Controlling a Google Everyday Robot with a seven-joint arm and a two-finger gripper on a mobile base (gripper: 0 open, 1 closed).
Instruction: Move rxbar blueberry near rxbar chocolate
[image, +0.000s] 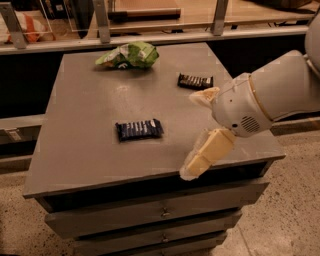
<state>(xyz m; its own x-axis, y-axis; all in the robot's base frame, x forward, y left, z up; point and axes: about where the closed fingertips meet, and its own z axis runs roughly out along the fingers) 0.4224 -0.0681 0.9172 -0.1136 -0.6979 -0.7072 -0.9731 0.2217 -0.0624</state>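
The rxbar blueberry, a flat navy-blue bar with white lettering, lies near the middle of the grey cabinet top. The rxbar chocolate, a dark brown-black bar, lies farther back to the right. My gripper hangs over the right front part of the top, to the right of the blueberry bar and apart from it. Its two cream fingers are spread wide and hold nothing.
A green chip bag lies at the back of the top. A metal railing runs behind the cabinet. Drawers face front below the top. My white arm comes in from the right.
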